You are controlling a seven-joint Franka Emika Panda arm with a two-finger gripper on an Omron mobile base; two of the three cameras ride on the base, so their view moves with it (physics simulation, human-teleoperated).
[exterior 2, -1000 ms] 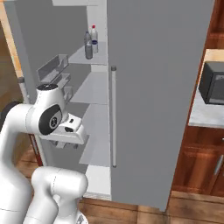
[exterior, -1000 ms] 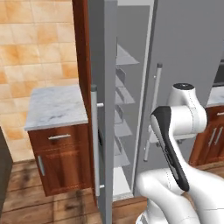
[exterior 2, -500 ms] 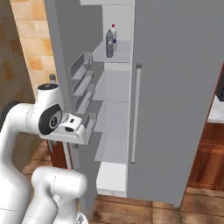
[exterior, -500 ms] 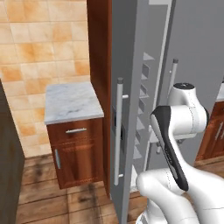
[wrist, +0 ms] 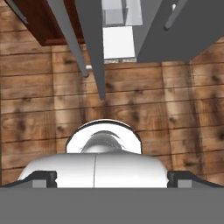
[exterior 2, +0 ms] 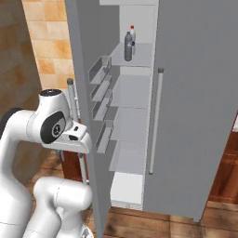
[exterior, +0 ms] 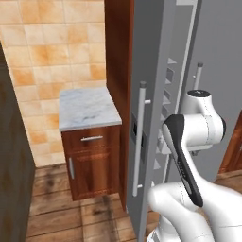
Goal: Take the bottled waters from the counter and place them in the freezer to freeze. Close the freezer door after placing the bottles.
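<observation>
— What's the room like from where you sit?

— I see a wood-plank floor (wrist: 144,109), tan tiled wall (exterior: 52,56), and a small marble counter (exterior: 87,108) on a reddish-brown cabinet (exterior: 94,163) left of the freezer (exterior 2: 135,139). The freezer door (exterior 2: 86,93) stands partly open, its bar handle (exterior: 139,137) facing my left camera, and the plain grey twin door (exterior 2: 195,102) is shut.

— And the bottles, relative to the fingers?

— Both bottled waters (exterior 2: 128,45) stand upright on the top shelf (exterior 2: 139,58) inside the freezer, side by side and nearly touching. That's high above and well apart from my hand, which hangs low outside the door, pointing down at the floor. The fingertips are hidden at the bottom of my hand camera, so I cannot tell whether they're spread or pressed together.

— Counts?

— Two bottles, four door bins (exterior 2: 100,100), two fridge doors, one counter
</observation>
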